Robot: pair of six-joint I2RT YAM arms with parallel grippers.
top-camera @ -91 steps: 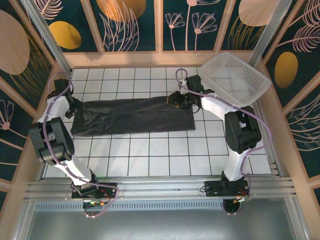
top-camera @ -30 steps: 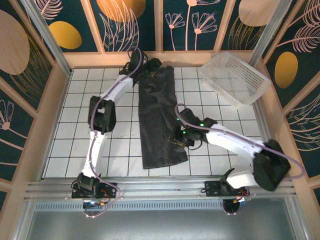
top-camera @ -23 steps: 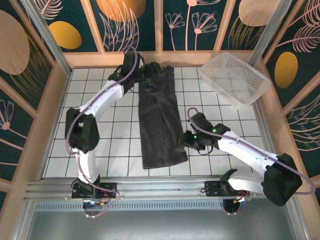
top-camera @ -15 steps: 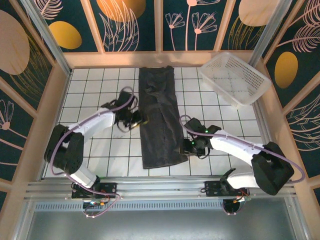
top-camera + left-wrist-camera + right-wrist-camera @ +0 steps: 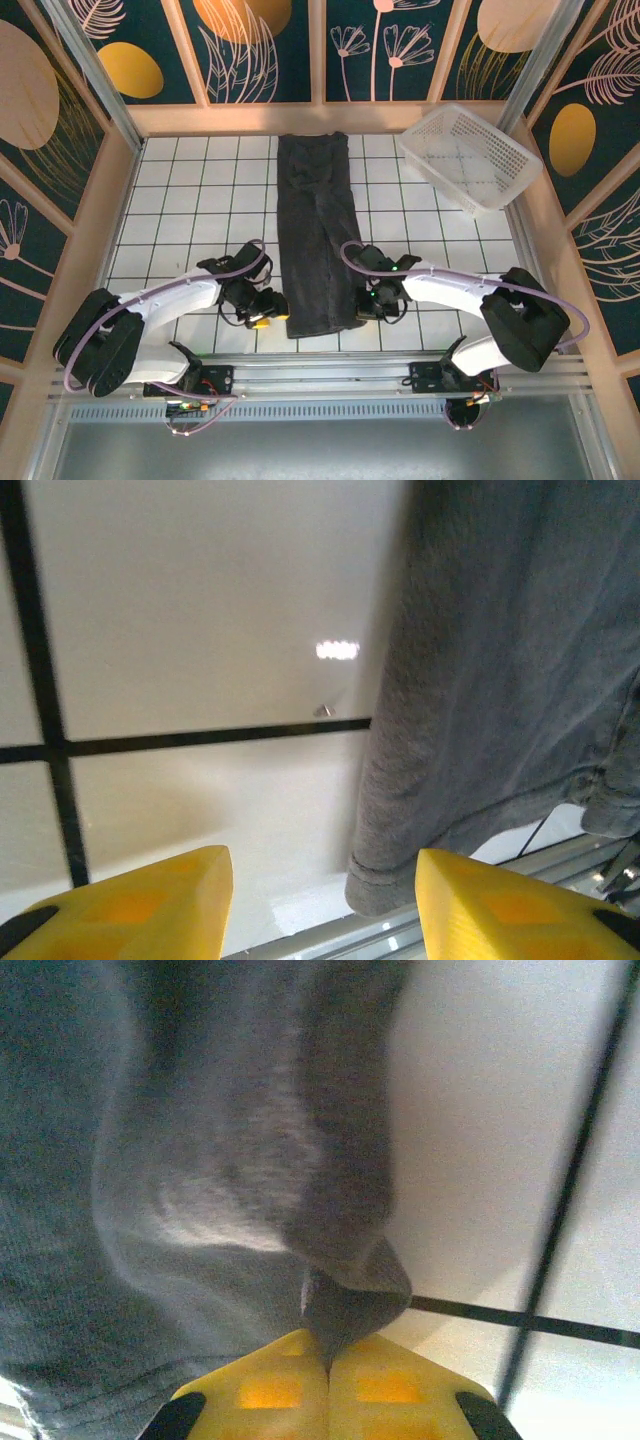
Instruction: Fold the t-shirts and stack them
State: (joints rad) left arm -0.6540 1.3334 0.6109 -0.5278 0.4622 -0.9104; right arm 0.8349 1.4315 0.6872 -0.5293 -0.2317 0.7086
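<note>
Low in the top view, the left gripper [image 5: 268, 312] sits just beside the lower left corner of the dark t-shirt [image 5: 318, 240], and the right gripper [image 5: 368, 303] sits at the shirt's lower right edge. The shirt lies as a long narrow strip on the white tiled table [image 5: 200, 200], running from the lower centre of the frame up to the back wall. The left wrist view adds what the overhead cannot. The left gripper [image 5: 320, 900] has its yellow fingers [image 5: 150, 890] standing well apart, with the hemmed corner of the t-shirt [image 5: 500, 680] lying ahead between them, flat on the tile; whether either finger touches it cannot be told. The right wrist view shows the right gripper [image 5: 328, 1345] pressed together on a small peak of the t-shirt [image 5: 200, 1160] pulled up from its edge. Farthest off, in the upper right of the top view, stands the white lattice basket [image 5: 440, 172], tilted, with tile lines showing through its bottom.
</note>
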